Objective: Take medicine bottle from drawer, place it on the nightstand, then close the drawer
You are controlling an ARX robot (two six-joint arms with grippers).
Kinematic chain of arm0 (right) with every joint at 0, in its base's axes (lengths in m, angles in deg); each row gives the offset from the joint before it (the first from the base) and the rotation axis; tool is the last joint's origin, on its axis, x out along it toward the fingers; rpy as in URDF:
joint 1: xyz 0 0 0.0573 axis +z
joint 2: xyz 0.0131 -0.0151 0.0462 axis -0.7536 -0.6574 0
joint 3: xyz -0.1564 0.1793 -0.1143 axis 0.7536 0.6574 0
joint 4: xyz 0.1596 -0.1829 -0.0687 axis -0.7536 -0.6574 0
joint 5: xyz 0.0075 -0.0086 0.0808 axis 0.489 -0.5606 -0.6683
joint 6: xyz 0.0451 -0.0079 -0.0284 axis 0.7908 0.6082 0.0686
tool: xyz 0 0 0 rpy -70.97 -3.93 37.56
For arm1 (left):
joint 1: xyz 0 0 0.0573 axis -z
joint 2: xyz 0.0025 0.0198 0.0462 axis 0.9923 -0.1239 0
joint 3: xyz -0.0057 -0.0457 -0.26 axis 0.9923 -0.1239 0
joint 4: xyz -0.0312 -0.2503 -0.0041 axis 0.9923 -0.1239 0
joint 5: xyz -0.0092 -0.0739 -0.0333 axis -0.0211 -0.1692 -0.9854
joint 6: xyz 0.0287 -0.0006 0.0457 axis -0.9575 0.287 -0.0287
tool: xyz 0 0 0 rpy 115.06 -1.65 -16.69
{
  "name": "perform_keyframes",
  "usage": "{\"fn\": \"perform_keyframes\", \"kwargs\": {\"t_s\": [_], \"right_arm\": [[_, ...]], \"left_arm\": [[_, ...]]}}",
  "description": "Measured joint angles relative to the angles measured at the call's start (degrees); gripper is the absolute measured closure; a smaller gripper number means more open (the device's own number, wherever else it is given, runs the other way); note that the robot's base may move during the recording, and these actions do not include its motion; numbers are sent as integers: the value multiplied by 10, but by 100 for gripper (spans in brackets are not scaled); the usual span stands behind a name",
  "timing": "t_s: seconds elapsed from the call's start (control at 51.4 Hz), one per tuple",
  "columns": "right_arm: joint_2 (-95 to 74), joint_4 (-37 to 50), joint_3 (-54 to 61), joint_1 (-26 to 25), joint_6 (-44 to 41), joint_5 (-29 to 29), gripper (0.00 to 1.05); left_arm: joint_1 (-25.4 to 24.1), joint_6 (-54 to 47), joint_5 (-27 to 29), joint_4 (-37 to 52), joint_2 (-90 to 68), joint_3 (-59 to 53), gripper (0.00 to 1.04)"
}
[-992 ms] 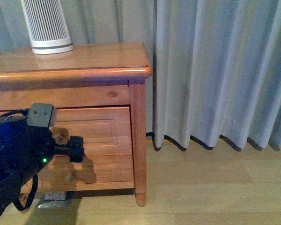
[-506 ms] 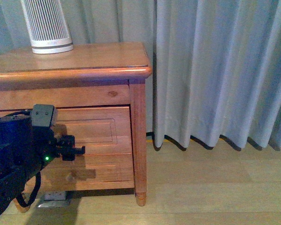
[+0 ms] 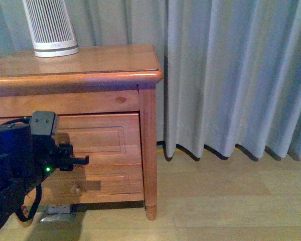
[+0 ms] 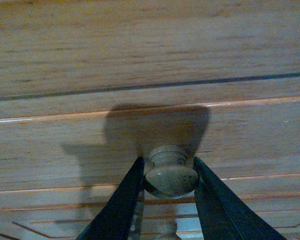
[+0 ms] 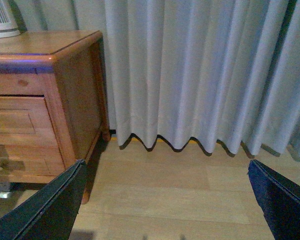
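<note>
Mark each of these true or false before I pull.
1. The left gripper has its jaws either side of the knob of the upper drawer. True.
2. The right gripper holds the medicine bottle. False: its jaws stand wide open and empty.
3. A white slatted cylinder stands on the nightstand. True.
4. The floor is carpeted. False: it is pale wood planking.
</note>
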Motion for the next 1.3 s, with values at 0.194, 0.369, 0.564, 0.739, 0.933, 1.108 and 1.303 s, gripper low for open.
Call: {"fn": "perform_keyframes", "kwargs": {"t_s": [0.194,0.369,0.564,0.739,0.933,1.108,1.303], "right_arm": [[0,0,0,0,0,0,7],[0,0,0,0,0,0,7],[0,0,0,0,0,0,7],[0,0,0,0,0,0,7],[0,0,0,0,0,0,7],[0,0,0,0,0,0,7],[0,0,0,0,0,0,7]], "left_arm": [[3,3,-5,46,26,-77,79],[11,0,-12,86,103,-232,80],[17,-11,-23,110,162,-355,80],[21,-16,-23,115,189,-410,80],[28,-34,-34,50,235,-446,63],[27,-47,-78,-90,359,-491,24],[-28,-52,-91,-225,573,-496,7]]}}
